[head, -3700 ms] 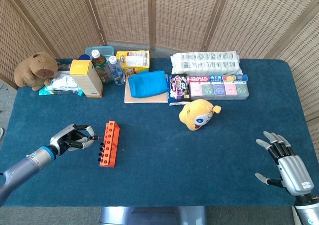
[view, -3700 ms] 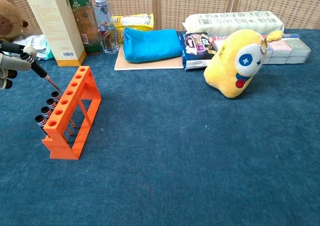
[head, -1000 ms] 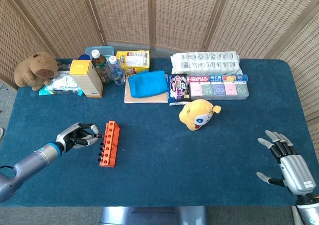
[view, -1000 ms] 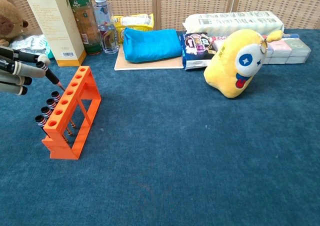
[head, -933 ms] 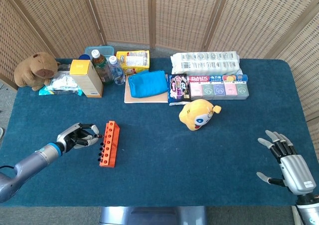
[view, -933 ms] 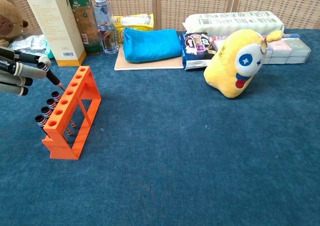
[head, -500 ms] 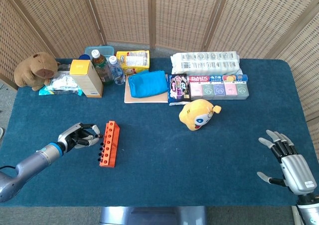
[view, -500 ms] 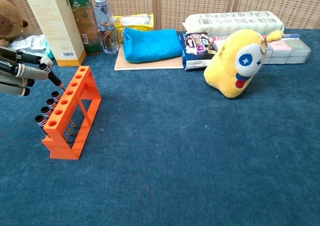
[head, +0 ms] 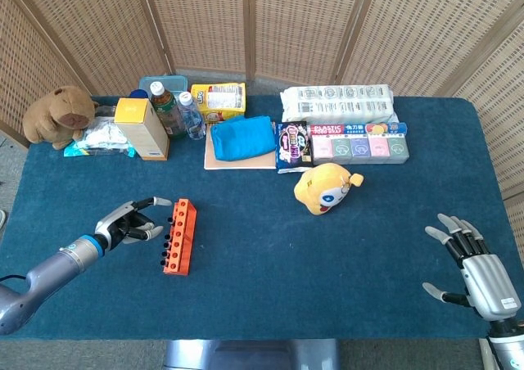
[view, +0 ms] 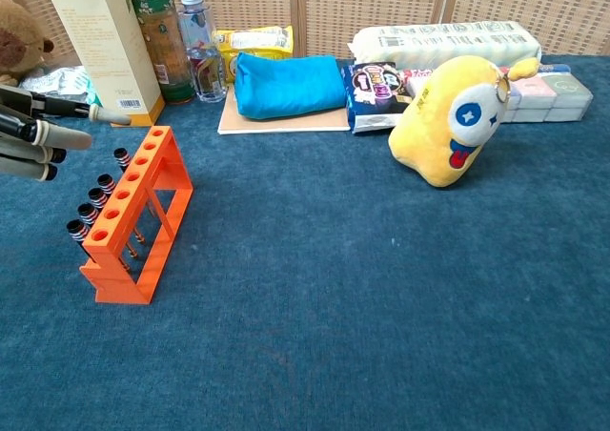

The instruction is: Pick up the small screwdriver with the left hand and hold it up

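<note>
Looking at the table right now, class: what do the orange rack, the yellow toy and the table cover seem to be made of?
Orange rack: probably moulded plastic; even colour, smooth matte faces, crisp round holes.
Yellow toy: soft plush fabric; fuzzy surface, rounded stuffed shape, what look like stitched-on eye and mouth.
Table cover: likely felt or short-pile cloth; dull blue, slightly mottled, no shine.

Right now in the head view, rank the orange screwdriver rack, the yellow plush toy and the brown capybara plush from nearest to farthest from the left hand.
From the left hand, fingers mostly curled:
1. Orange screwdriver rack, just to its right on the blue cloth.
2. Brown capybara plush, at the far left back corner.
3. Yellow plush toy, well off to the right, mid-table.
</note>
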Motion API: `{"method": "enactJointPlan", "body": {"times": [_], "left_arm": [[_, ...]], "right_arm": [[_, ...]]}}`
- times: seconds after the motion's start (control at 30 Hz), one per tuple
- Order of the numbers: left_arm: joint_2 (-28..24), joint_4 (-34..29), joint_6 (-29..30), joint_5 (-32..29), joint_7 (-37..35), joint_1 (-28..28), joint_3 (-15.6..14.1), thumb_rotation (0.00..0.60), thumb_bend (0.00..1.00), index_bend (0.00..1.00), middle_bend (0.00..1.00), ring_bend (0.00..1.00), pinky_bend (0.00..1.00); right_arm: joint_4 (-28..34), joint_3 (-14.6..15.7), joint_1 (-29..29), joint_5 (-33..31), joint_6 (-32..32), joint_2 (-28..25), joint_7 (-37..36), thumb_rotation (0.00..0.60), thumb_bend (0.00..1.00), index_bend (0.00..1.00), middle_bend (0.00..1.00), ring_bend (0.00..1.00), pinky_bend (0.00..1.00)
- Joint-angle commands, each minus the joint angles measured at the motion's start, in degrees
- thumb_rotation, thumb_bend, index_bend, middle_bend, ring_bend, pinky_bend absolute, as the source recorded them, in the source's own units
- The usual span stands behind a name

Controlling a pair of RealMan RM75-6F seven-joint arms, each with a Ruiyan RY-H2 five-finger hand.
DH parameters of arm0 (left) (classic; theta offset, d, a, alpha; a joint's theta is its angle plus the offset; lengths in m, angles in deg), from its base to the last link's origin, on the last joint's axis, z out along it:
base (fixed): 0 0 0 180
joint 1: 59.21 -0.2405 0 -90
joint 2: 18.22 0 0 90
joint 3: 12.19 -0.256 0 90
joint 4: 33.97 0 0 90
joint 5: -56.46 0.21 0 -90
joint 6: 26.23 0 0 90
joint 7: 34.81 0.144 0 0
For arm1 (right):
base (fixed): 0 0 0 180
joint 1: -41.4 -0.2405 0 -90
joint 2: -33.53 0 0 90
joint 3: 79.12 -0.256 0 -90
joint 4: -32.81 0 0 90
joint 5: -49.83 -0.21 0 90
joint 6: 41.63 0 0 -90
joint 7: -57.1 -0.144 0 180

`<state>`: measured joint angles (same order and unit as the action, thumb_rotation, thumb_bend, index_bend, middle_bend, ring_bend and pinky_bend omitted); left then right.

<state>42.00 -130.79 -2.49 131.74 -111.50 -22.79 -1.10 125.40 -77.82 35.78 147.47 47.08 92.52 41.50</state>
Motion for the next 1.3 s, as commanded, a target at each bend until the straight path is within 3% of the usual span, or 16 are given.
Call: {"method": "enactJointPlan", "body": {"times": [0.03,0.3,0.5,0.57,0.63,0.7,0.73,0.77,0.83,1.0,1.03,1.07,1.13,1.3], "left_arm": [[-0.22,-0.43,0.57,-0.32,0.63,-0.4,0.25,0.6,0.41,0.21,1.0,1.0,1.0],[-2.21,-3.53,5.56,0.6,2.41,-2.84,1.27,0.6,0.41,0.2,1.0,1.0,1.0],[-7.38,-7.41,9.97,4.24,3.31,-5.52,1.14,0.6,0.36,0.18,0.98,0.96,0.97],[-9.5,-8.19,11.9,5.22,4.2,-6.65,0.91,0.6,0.31,0.12,0.83,0.81,0.88],[-11.13,-8.89,13.81,5.88,5.28,-7.75,0.64,0.6,0.26,0.03,0.49,0.48,0.69],[-13.37,-9.6,17.0,7.32,7.62,-9.48,0.01,0.6,0.24,0.0,0.22,0.22,0.56],[-13.99,-9.66,18.34,7.77,8.77,-10.18,-0.23,0.6,0.22,0.0,0.11,0.12,0.5],[-14.55,-9.7,19.94,8.25,10.26,-10.99,-0.5,0.6,0.22,0.0,0.06,0.08,0.46],[-15.57,-9.94,23.94,9.06,14.49,-13.16,-1.35,0.6,0.2,0.0,0.0,0.01,0.37],[-12.8,-8.57,40.59,9.77,37.91,-21.53,-3.85,0.6,0.18,0.0,0.0,0.0,0.27],[-10.77,-5.11,47.29,10.18,50.61,-25.63,-5.61,0.6,0.17,0.0,0.0,0.0,0.26],[-8.61,-4.44,51.03,9.73,56.03,-27.69,-6.08,0.6,0.17,0.0,0.0,0.0,0.25],[-5.02,-2.86,56.83,8.74,62.85,-30.66,-6.41,0.6,0.16,0.0,0.0,0.0,0.23],[0.7,2.18,66.23,8.65,70.54,-35.44,-7.05,0.6,0.14,0.0,0.0,0.0,0.18]], "right_arm": [[0.0,0.02,0.01,0.05,0.02,0.0,-0.01,0.6,0.06,0.16,0.06,0.0,0.0],[0.02,0.07,-0.04,0.14,-0.12,0.08,0.21,0.6,0.06,0.16,0.06,0.0,0.0],[0.04,0.06,-0.04,0.07,-0.16,0.12,0.39,0.6,0.06,0.16,0.06,0.0,0.0],[0.05,0.04,-0.02,0.04,-0.14,0.13,0.42,0.6,0.06,0.16,0.06,0.0,0.0],[0.06,0.02,0.01,0.01,-0.09,0.12,0.44,0.6,0.06,0.16,0.06,0.0,0.0],[0.04,-0.03,0.02,-0.05,-0.05,0.13,0.49,0.6,0.06,0.16,0.06,0.0,0.0],[0.03,-0.06,0.02,-0.09,-0.05,0.13,0.48,0.6,0.06,0.16,0.06,0.0,0.0],[0.03,-0.09,0.02,-0.15,-0.04,0.13,0.46,0.6,0.06,0.16,0.06,0.0,0.0],[0.01,-0.2,0.04,-0.32,0.02,0.11,0.45,0.6,0.06,0.16,0.06,0.0,0.0],[0.01,-0.42,0.19,-0.43,0.43,0.22,0.77,0.6,0.06,0.16,0.06,0.0,0.0],[-0.01,-0.28,0.28,0.05,0.66,0.44,1.41,0.6,0.06,0.16,0.06,0.0,0.0],[-0.02,-0.23,0.36,0.22,0.82,0.59,1.76,0.6,0.06,0.16,0.06,0.0,0.0],[-0.03,-0.23,0.5,0.44,1.13,0.81,2.34,0.6,0.06,0.16,0.05,0.0,0.0],[-0.01,-0.6,0.83,0.62,2.28,1.02,2.92,0.6,0.05,0.15,0.05,0.0,0.0]]}}
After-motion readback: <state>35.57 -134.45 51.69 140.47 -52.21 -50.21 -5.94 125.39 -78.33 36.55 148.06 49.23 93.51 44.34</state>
